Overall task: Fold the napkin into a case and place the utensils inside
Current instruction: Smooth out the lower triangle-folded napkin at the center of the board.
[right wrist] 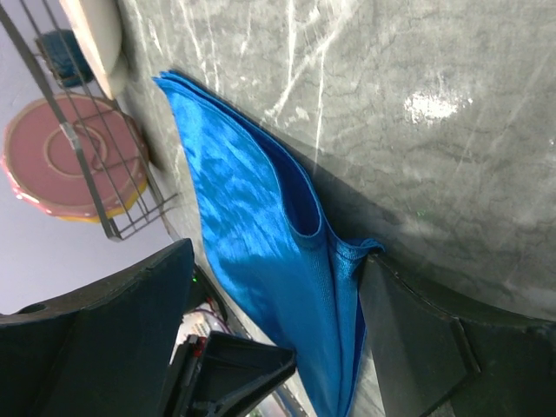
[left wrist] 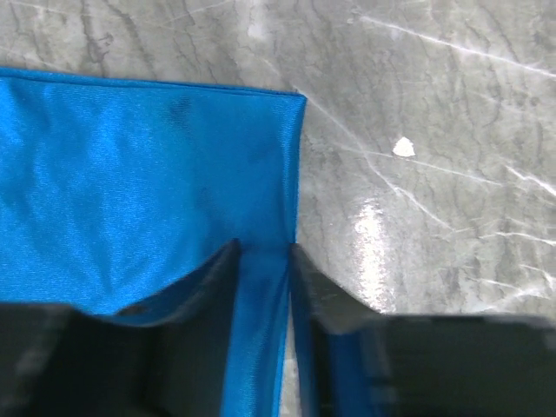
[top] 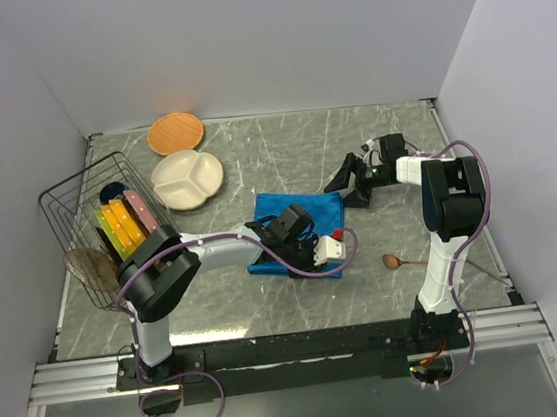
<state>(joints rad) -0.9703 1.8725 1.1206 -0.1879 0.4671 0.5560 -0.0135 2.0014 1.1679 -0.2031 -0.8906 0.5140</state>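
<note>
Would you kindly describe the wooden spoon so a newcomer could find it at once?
On the grey marble table, look just left of the right arm's base. There lies the wooden spoon, right of the blue napkin: small, brown, round-bowled.

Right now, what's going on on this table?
Two robot arms are folding a bright blue napkin on the marble table. The left claw is slightly open over the napkin's edge. The right claw stands open around a layered corner farther back. The wooden spoon lies on the table beside the napkin, not yet tucked in. A white divided plate, an orange woven plate and a wire basket of coloured plates sit off to the left.
</note>
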